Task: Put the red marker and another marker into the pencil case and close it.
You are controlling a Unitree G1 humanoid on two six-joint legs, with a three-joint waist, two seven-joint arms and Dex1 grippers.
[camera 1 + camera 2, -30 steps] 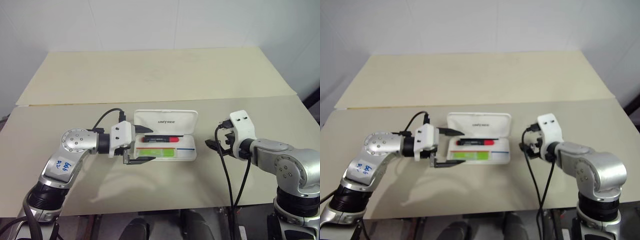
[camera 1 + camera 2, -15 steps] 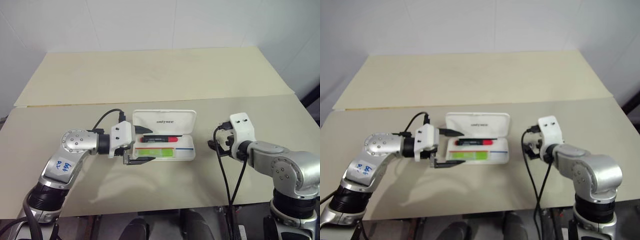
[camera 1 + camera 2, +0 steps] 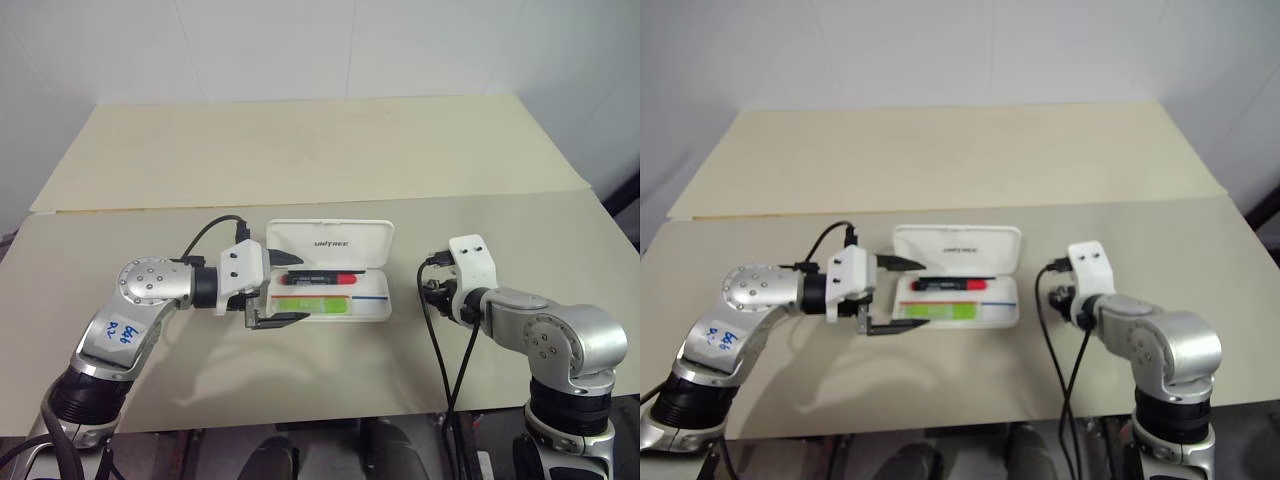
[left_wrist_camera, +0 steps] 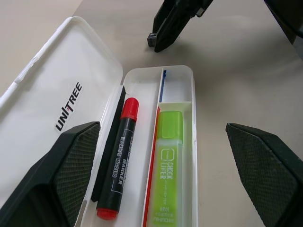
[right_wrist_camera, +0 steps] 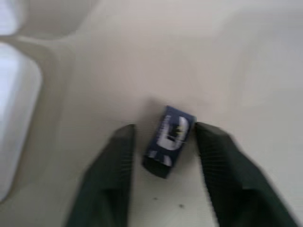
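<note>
The pencil case (image 3: 330, 285) lies open near the middle of the bench (image 3: 300, 150), closer to the near edge, its lid (image 3: 331, 243) folded back toward the far edge with the dark logo text facing up. The red marker (image 4: 117, 158) rests in the tray's compartment next to the hinge, black barrel lengthwise along the case, red at both of its ends. The lime-green marker (image 4: 166, 168) lies in the neighbouring compartment on the near side, parallel to the red one and apart from it, with the tray's divider between them. Thin red and blue stripes run along that divider.

My left gripper (image 3: 282, 290) is at the left end of the case, fingers spread wide and grasping nothing; one finger reaches over the hinge side of the tray, the other sits by the tray's near edge.

My right gripper (image 5: 163, 142) is over the bare bench just to the right of the case, pointing down at the surface. A small dark blue block (image 5: 169, 141) with pale markings lies on the bench between its two fingers; they stand close on either side of it, but I cannot tell whether they are touching or gripping it.
</note>
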